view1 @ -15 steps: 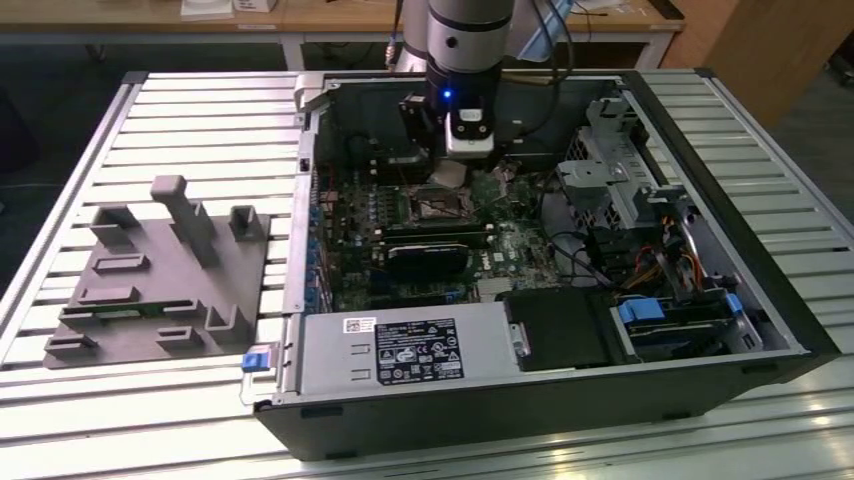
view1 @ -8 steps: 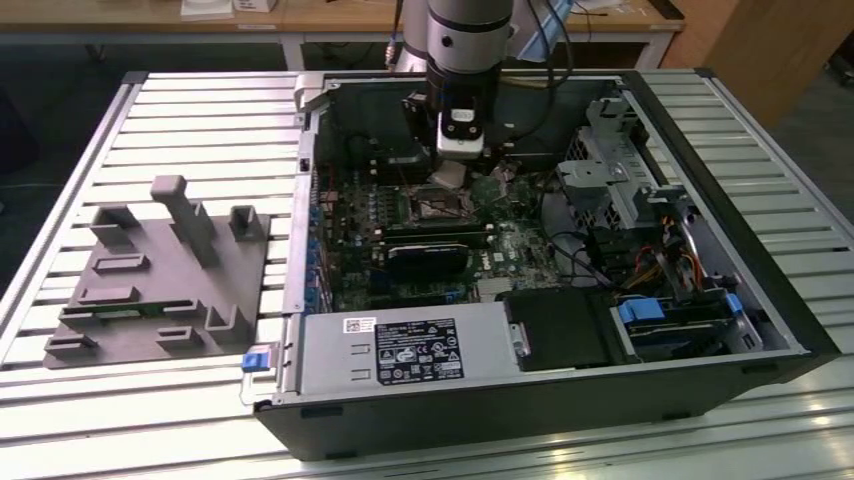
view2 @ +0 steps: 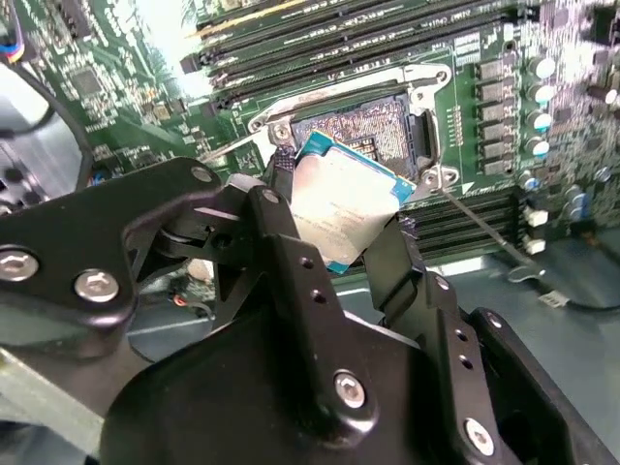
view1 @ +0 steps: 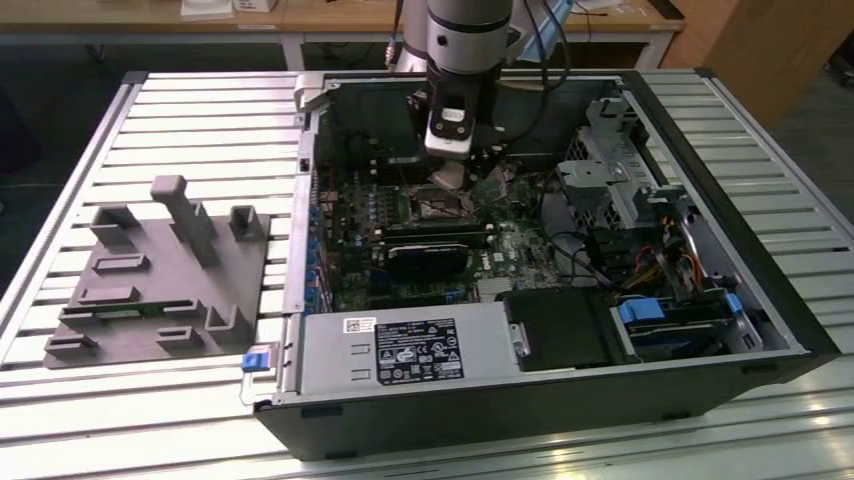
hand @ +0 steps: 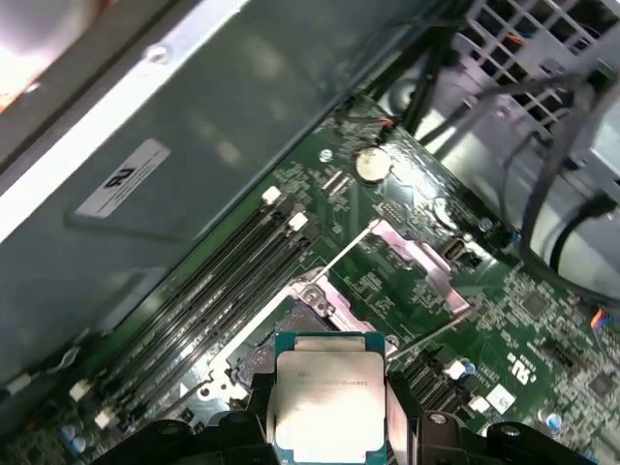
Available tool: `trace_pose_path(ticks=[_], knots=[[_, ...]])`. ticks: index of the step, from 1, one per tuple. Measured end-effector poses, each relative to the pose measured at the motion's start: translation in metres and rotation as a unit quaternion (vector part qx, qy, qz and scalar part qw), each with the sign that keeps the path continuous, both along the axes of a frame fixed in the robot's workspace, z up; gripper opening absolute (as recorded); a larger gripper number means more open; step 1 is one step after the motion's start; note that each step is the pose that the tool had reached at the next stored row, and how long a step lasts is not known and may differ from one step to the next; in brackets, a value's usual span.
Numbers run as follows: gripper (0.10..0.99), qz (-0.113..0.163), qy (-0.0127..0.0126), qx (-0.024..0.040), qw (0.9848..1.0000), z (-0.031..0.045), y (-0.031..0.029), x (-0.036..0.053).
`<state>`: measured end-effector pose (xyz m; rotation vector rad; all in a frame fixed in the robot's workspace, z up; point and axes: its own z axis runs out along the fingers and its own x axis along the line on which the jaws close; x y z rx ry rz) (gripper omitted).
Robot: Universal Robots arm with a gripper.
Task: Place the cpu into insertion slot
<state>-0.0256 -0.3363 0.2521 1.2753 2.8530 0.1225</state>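
In the exterior view the claw (view1: 451,172) hangs inside the open computer case (view1: 534,410), near its far wall and just above the socket (view1: 434,208). In the second wrist view the claw (view2: 339,221) pinches the chip (view2: 341,203) by two opposite edges, holding it tilted over the socket (view2: 363,126). In the first wrist view the chip (hand: 329,402) hovers just beside the socket (hand: 254,351). It looks light, thin and stiff, probably fragile underneath, so the edges suit gripping.
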Motion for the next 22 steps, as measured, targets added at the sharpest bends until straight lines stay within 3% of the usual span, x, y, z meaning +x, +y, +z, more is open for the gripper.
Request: trace_pose_path(ticks=[5,11,17,22], knots=[[0.537,-0.041,0.0000,0.0000,0.9992,-0.0005,0.0000,0.0000],[0.537,-0.090,0.0000,0.0001,0.9959,-0.0010,0.0000,0.0000],[0.537,-0.140,0.0000,0.0000,0.9902,-0.0014,0.0000,0.0000],[0.537,-0.180,0.0000,0.0000,0.9836,-0.0019,0.0000,0.0000]])
